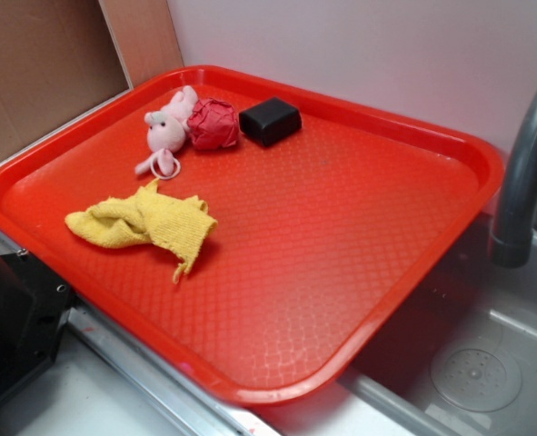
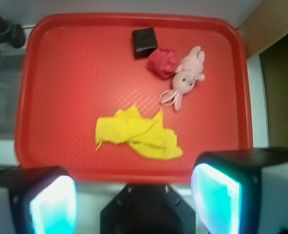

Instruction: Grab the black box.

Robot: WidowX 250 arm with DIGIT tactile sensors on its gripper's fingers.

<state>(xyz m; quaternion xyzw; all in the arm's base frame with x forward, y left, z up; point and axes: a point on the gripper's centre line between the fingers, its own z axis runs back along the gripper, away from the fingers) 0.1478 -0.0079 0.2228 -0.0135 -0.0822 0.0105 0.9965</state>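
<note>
Black box (image 1: 270,121) waiting at the tray's (image 1: 413,300) far edge

Fingers (image 2: 53,204) spread and empty, poised high above, box touching the red ball (image 1: 213,123).

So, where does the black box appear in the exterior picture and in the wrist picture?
Exterior: the black box lies near the far rim of the red tray, upper centre, just right of the red ball.
Wrist: the black box lies near the top rim, centre, just left of and above the red ball.
Shared landmark: the red ball, between the box and the pink bunny.
</note>
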